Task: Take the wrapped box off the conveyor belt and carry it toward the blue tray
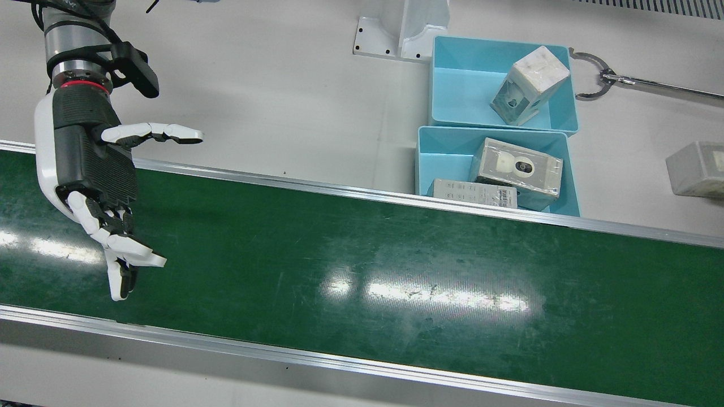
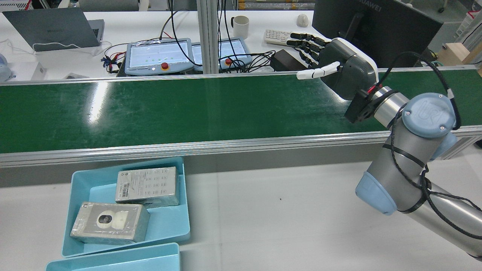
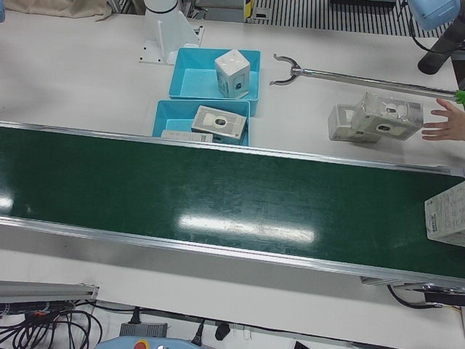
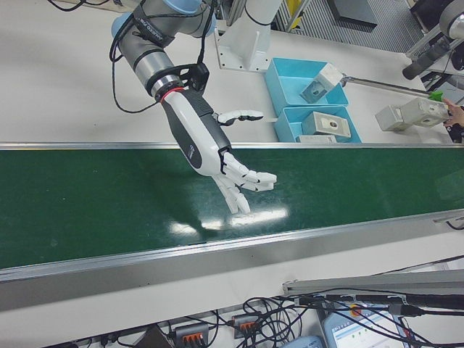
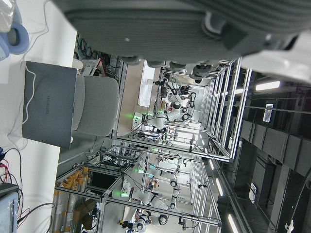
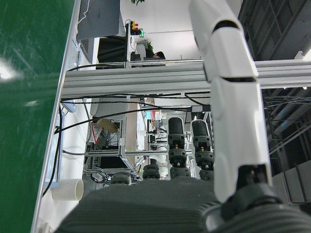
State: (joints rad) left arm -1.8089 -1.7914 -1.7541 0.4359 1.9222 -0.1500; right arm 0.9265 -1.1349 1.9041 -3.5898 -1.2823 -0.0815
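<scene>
A wrapped box (image 3: pixel 445 213) lies on the green belt (image 3: pixel 218 189) at the far right edge of the left-front view; no other view shows it. My right hand (image 1: pixel 93 164) hangs open over the other end of the belt, palm sideways, fingers spread, holding nothing, and it also shows in the rear view (image 2: pixel 339 64). Two blue trays stand beside the belt: the nearer tray (image 1: pixel 435 152) holds two wrapped boxes, the farther tray (image 1: pixel 452 85) one tilted box. Of my left hand (image 5: pixel 170 24) only the palm shows, in its own view.
A person's hand (image 3: pixel 447 120) touches a wrapped box (image 3: pixel 392 115) on the white table, next to another box (image 3: pixel 345 122). A long grabber tool (image 1: pixel 599 79) lies past the trays. Beyond the belt stand teach pendants (image 2: pixel 158 56), a laptop and a monitor.
</scene>
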